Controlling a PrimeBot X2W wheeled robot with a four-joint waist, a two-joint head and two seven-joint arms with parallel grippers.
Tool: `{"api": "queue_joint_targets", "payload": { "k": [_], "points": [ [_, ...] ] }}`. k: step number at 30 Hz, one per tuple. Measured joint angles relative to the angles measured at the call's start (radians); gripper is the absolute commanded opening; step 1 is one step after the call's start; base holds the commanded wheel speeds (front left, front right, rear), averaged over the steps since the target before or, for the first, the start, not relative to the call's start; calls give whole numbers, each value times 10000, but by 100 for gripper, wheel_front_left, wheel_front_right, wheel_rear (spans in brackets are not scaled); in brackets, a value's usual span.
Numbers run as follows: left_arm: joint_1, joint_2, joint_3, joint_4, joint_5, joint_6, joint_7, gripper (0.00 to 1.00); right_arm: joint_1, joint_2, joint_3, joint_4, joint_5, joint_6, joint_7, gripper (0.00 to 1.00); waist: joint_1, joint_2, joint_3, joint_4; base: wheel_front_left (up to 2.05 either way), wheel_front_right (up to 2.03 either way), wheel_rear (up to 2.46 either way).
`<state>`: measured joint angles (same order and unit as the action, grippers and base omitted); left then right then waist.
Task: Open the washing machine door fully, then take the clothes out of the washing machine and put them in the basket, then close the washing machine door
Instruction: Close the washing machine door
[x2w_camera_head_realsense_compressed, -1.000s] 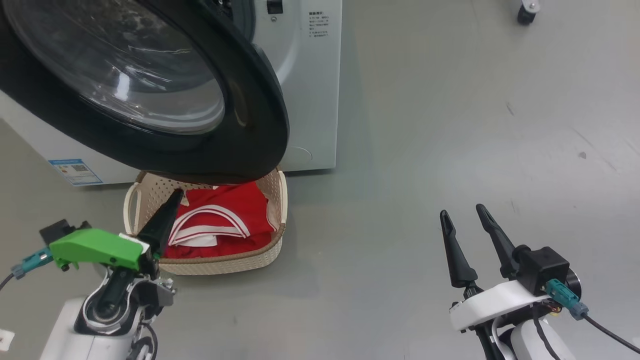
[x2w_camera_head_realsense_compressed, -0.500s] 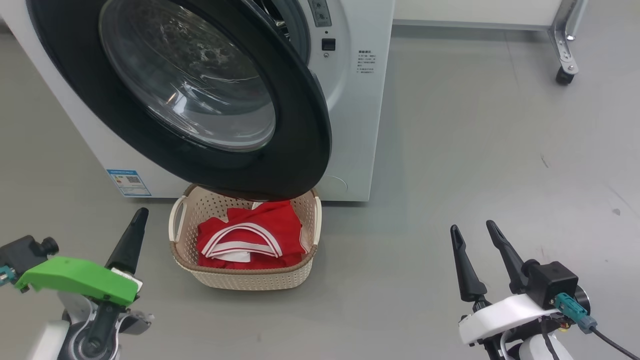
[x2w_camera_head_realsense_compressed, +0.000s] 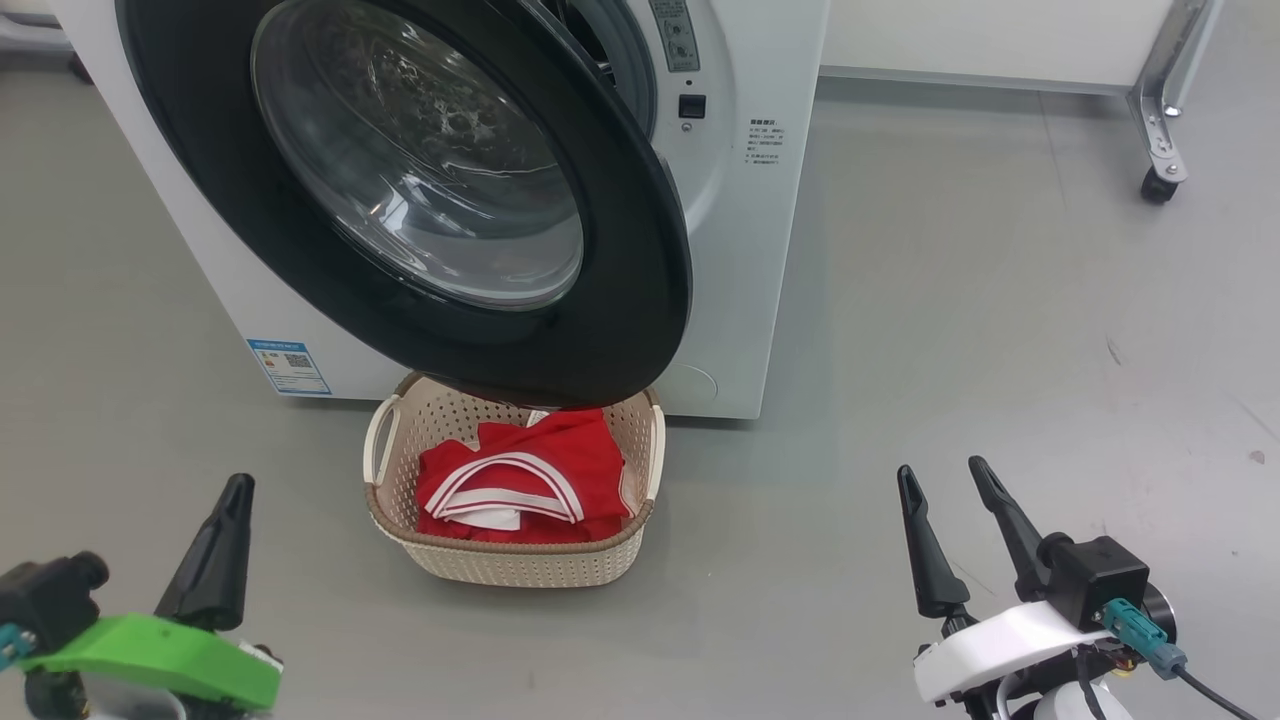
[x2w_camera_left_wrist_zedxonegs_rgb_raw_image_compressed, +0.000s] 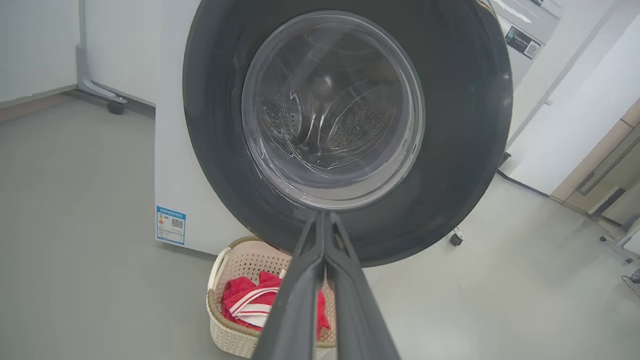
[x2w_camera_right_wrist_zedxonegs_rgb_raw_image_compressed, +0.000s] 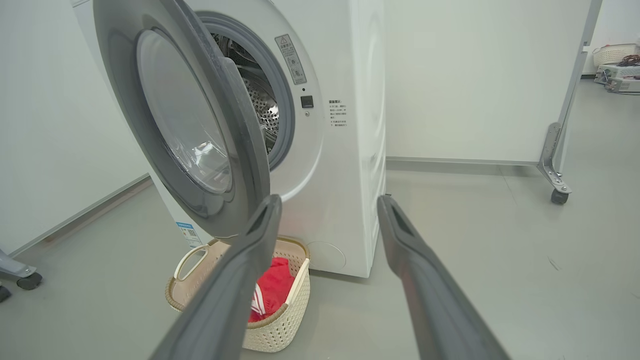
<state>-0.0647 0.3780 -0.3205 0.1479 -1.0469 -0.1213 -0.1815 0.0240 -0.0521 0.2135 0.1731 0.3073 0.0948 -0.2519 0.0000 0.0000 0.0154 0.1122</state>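
Washing machine door (x2w_camera_head_realsense_compressed: 420, 170): wide open, stiff, glossy (probably slippery); best pushed at free rim.
Left jaws: pinched together, empty.
Right jaws: spread apart, empty.

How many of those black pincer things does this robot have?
2. In the head view, the left gripper is at lower left, shut and empty; the right gripper is at lower right, open and empty.
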Motion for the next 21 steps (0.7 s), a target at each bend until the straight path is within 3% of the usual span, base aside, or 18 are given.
{"api": "queue_joint_targets", "payload": {
  "k": [4, 14, 16, 17, 18, 21],
  "points": [
    [203, 174, -79, 203, 882, -29, -798, 0, 6, 2, 0, 0, 0, 8, 0, 100, 0, -1, -13, 14, 0, 0, 0],
    [503, 305, -146, 554, 3149, -25, -790, 0, 58, 21, -8, 0, 0, 13, 0, 100, 0, 0, -27, -21, 0, 0, 0],
    [552, 113, -82, 560, 3315, -4, -773, 71, 59, 23, -12, 0, 0, 86, 0, 100, 0, 0, -17, -26, 0, 0, 0],
    [583, -31, 67, 518, 3402, 52, -750, 95, 60, 23, -15, 0, 0, 86, 0, 100, 0, 0, -11, -26, 0, 0, 0],
    [595, -174, 244, 437, 3476, 105, -750, 100, 60, 27, -23, 0, 0, 86, 0, 100, 0, 0, -3, -25, 0, 0, 0],
    [595, -476, 608, 278, 3616, 109, -752, 100, 61, 27, -46, -8, 0, 88, 0, 100, 0, 0, 18, -16, 0, 0, 0]
  ]
}}
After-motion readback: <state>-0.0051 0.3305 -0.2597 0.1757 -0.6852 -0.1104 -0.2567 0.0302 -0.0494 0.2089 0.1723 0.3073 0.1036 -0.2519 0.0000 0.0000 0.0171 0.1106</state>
